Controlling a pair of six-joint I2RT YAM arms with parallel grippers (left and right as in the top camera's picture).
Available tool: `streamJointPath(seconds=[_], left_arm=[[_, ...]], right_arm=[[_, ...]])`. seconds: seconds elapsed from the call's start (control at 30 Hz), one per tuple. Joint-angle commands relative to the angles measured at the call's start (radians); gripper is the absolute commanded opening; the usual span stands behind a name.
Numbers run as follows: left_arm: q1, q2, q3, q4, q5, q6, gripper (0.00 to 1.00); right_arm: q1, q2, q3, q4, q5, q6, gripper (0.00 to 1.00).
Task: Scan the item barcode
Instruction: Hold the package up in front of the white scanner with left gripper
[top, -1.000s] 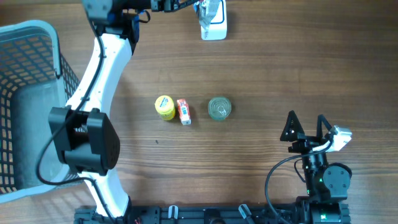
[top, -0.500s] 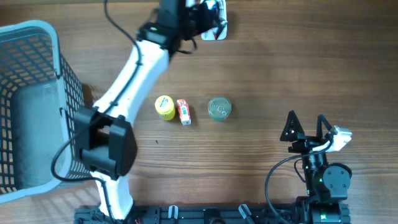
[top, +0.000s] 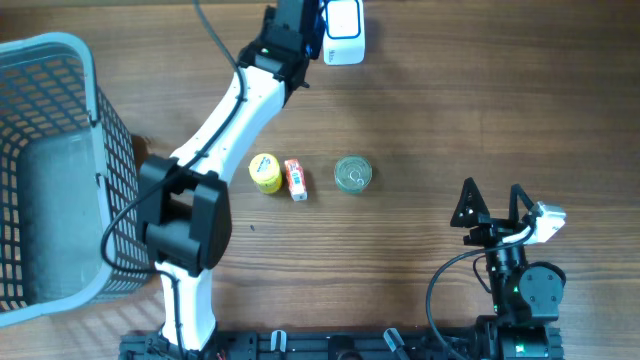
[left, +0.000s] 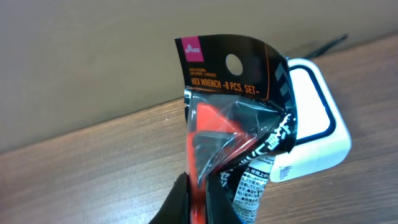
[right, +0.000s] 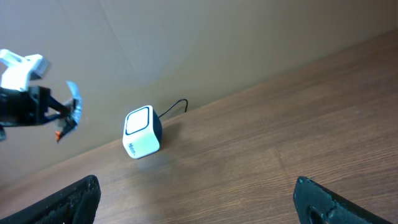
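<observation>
Left gripper (left: 198, 202), far edge of the table (top: 450, 100). The jaws are clenched on the lower end of the hex wrench packet (left: 233, 118), a black and orange plastic pack whose crumpled film is pinched between the two fingers (left: 179, 200). The hang-tab with its round hole is seen uppermost in the left wrist view, and a white printed label is turned toward the scanner (left: 311, 124). The packet is carried clear of the tabletop and is overlapped with the left edge of the white scanner box in that view. From the right wrist view it is seen raised and near the scanner, with a gap between them.

Right gripper (top: 492, 190), near edge of the table. The fingers are spread wide and nothing is held between them.

At mid-table, a yellow tub (top: 264, 172), a small red and white box (top: 295, 179) and a tin can (top: 352, 174) are set in a row. A mesh basket (top: 60, 60) is placed at the left.
</observation>
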Motion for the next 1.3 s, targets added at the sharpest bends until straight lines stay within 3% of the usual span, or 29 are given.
streamJointPath(seconds=[0.0,0.1,0.23,0.4,0.6,0.97,1.27], left_arm=[[-0.007,0.027,0.008,0.052,0.015,0.108,0.04],[-0.007,0.030,0.008,0.089,0.066,0.122,0.04],[-0.019,0.066,0.008,0.092,0.090,0.248,0.04],[-0.071,0.190,0.022,0.176,0.021,0.406,0.04],[-0.071,0.315,0.171,0.187,-0.068,0.541,0.04],[-0.072,0.319,0.217,0.058,-0.176,0.729,0.04],[-0.108,0.319,0.217,0.081,-0.175,0.900,0.04]], right_arm=[[0.003,-0.005,-0.001,0.002,-0.009,-0.018,1.00],[0.003,-0.005,-0.001,0.002,-0.009,-0.018,1.00],[0.003,-0.005,-0.001,0.002,-0.009,-0.018,1.00],[0.003,-0.005,-0.001,0.002,-0.009,-0.018,1.00],[0.003,-0.005,-0.001,0.002,-0.009,-0.018,1.00],[0.003,-0.005,-0.001,0.002,-0.009,-0.018,1.00],[0.003,-0.005,-0.001,0.002,-0.009,-0.018,1.00]])
